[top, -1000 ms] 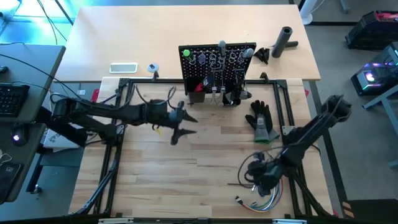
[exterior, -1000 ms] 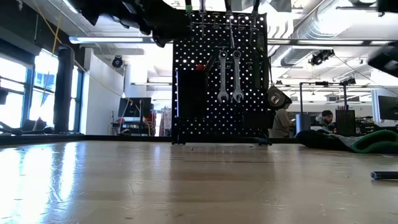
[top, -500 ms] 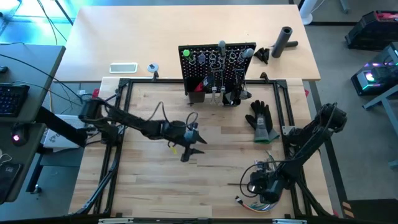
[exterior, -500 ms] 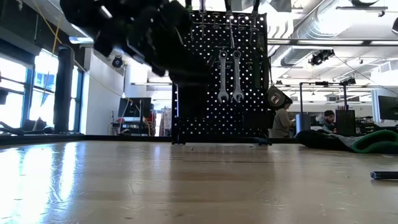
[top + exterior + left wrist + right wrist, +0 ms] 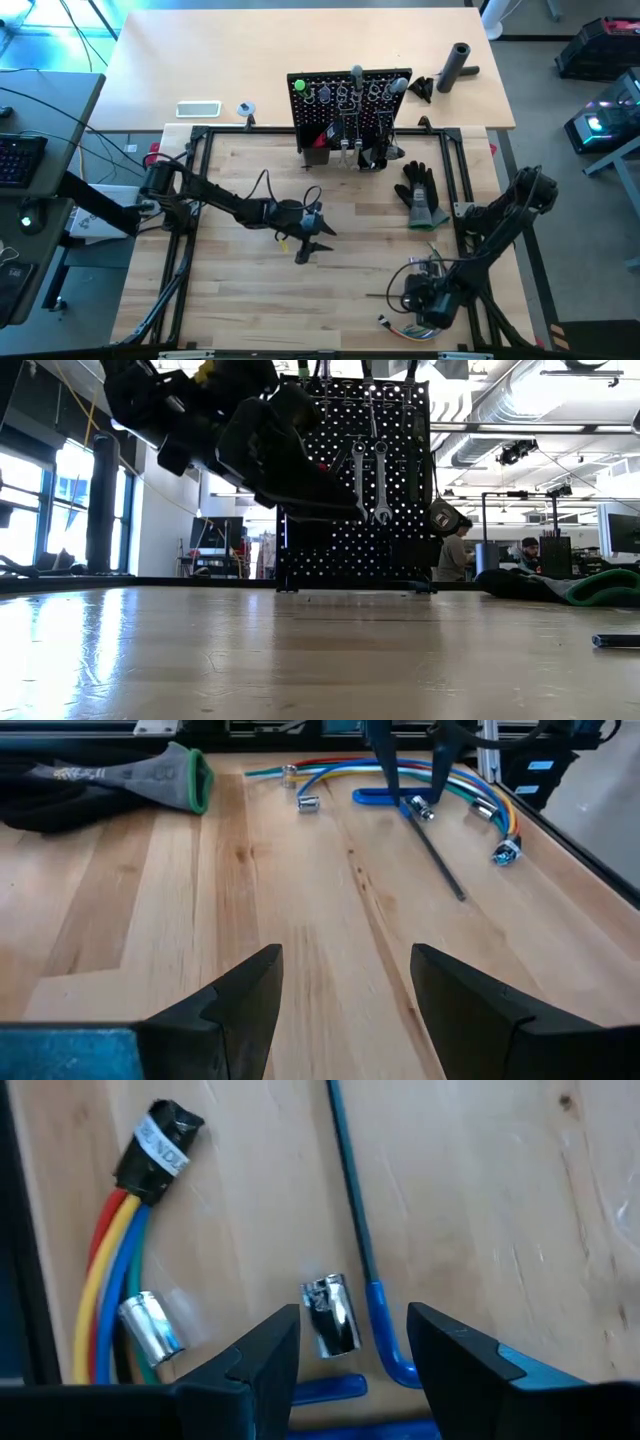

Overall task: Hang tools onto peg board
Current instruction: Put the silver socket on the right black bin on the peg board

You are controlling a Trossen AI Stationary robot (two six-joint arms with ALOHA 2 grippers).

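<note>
Your left gripper (image 5: 312,243) has moved since a second ago: it was nearer the bench's left edge and closer to the peg board (image 5: 350,105), and it now sits around the middle of the bench, fingers apart and holding nothing. Your right gripper (image 5: 425,303) has dropped toward the bench's near right corner, where it hovers low over a bundle of coloured wires (image 5: 415,327); its fingers also stand apart and grip nothing.

The peg board stands upright at the far edge of the bench with tools on its hooks. The low view shows two silver wrenches (image 5: 369,482) hanging side by side on its face, partly behind the left arm. The right wrist view shows what lies under that gripper: a long blue-ended hex key (image 5: 356,1250) flat on the wood, with small silver wire ends (image 5: 331,1315) beside it between the fingertips. The left wrist view shows the same hex key (image 5: 437,850) well ahead of the left gripper. A black glove (image 5: 420,195) lies near the bench's right edge.
</note>
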